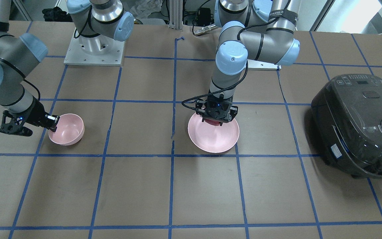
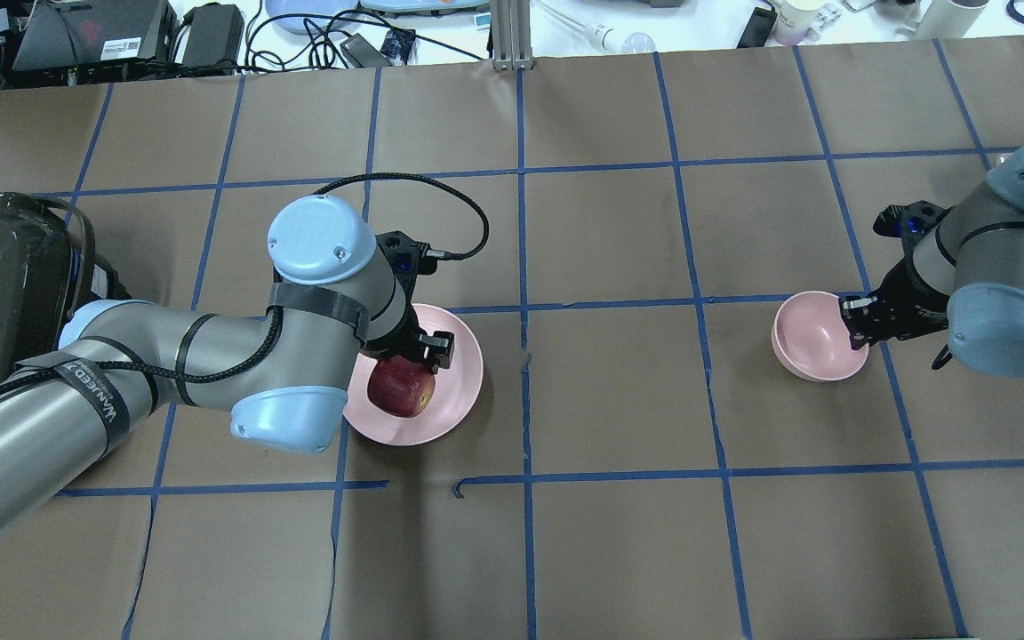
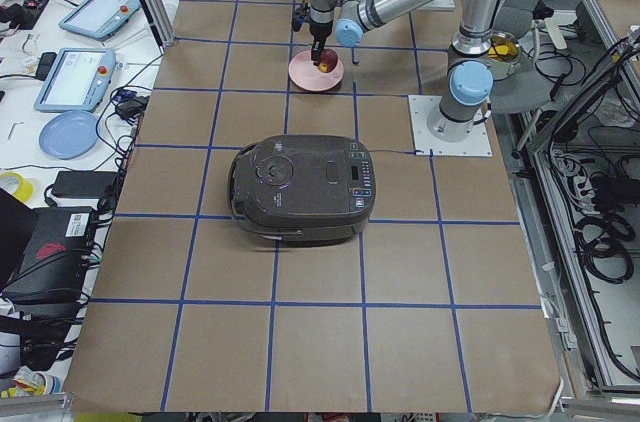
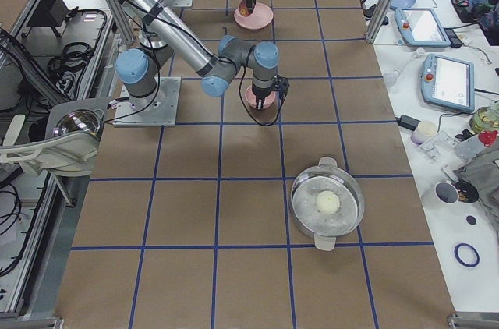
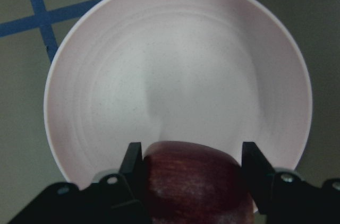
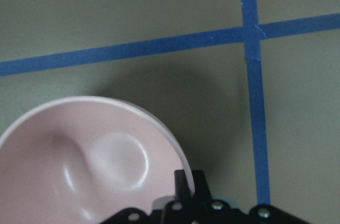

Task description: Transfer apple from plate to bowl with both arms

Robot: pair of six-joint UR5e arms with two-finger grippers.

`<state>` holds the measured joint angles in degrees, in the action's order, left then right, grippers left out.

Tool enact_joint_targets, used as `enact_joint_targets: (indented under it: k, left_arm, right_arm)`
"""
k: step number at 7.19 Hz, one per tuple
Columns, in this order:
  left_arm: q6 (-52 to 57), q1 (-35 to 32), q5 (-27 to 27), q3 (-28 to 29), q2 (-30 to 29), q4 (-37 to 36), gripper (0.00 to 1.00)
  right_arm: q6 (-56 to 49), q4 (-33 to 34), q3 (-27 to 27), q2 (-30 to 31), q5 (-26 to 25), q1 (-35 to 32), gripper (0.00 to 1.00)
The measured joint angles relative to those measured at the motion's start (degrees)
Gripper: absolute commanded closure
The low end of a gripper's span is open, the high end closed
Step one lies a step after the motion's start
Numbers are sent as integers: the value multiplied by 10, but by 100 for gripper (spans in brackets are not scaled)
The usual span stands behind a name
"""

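Left gripper [image 5: 191, 155] is clamping the apple [image 2: 401, 388] just over the plate [image 2: 463, 356]; right gripper [image 6: 188, 181] is pinching the bowl [image 2: 812, 342] rim, well apart. Risk: the rounded apple slipping from the narrow fingers [image 5: 133, 157] while travelling

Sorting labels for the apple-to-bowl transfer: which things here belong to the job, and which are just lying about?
In the job: apple, gripped by the left hand; plate beneath it; bowl, its rim pinched by the right hand.
Lying about: dark rice cooker; lidded metal pot.
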<state>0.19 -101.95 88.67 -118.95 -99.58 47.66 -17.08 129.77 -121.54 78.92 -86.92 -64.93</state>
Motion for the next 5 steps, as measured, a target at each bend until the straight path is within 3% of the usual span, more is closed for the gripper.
enact_joint_targets:
  k: [2,5]
  left_arm:
    - [-12,-1,-7,62,1,67,100]
    - [-29,-2,-10,160,-11,194,100]
  right_arm:
    - [27,-40,37,2,39,-17,100]
    - [134,-71,67,6,77,-114,100]
